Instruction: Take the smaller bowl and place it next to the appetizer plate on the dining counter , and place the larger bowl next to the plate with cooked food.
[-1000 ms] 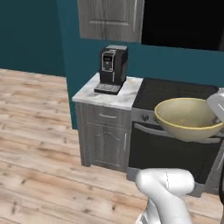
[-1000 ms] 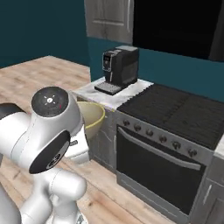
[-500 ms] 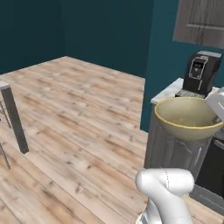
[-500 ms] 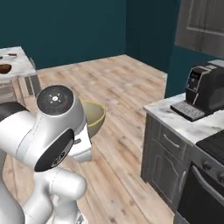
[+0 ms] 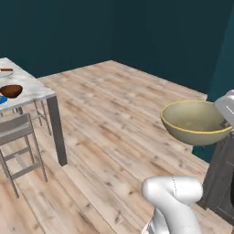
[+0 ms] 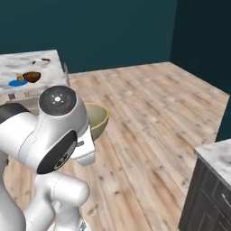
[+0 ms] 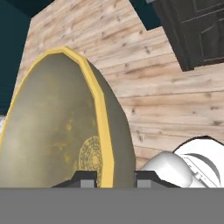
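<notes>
So the gripper [image 7: 108,177] is clamped on the rim of the big yellow bowl [image 5: 194,121], carried over the floor, and the dining counter [image 5: 34,89] sits well off to its left.

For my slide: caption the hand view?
Gripper pinching the larger bowl's yellow rim above the wooden floor.

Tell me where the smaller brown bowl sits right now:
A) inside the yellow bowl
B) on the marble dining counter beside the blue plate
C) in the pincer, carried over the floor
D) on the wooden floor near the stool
B: the smaller brown bowl rests on the dining counter right beside the blue plate, while the pincer grips the larger yellow bowl by its rim.
</notes>
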{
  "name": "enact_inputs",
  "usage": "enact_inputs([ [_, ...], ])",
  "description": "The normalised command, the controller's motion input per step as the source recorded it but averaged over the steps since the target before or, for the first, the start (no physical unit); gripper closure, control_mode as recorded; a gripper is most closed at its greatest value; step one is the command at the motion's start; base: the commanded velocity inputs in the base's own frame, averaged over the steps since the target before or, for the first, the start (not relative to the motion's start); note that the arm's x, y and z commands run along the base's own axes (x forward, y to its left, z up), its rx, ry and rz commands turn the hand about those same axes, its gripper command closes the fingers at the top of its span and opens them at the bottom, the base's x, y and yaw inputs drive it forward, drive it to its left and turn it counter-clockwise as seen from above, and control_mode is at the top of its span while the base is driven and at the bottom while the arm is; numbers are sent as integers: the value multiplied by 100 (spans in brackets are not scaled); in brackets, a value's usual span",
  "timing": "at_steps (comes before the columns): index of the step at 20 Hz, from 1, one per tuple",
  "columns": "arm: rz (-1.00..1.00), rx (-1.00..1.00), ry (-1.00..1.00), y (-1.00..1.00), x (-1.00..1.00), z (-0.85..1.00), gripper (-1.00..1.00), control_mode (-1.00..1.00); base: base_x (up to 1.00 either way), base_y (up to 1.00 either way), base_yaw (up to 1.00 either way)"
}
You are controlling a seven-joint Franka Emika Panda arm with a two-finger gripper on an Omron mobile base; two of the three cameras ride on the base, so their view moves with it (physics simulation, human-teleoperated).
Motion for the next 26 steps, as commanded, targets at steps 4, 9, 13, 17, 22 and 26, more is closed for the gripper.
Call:
enact_inputs([
  [4, 0, 0, 0, 0, 0, 0, 100, 100, 100, 1, 39],
  [9, 0, 0, 0, 0, 0, 0, 100, 100, 100, -10, 37],
  [13, 0, 0, 0, 0, 0, 0, 100, 100, 100, -16, 39],
  [17, 0, 0, 0, 0, 0, 0, 100, 100, 100, -9, 38],
  [22, 0, 0, 0, 0, 0, 0, 100, 100, 100, -23, 37],
  [26, 0, 0, 0, 0, 0, 0, 100, 100, 95, -66, 45],
])
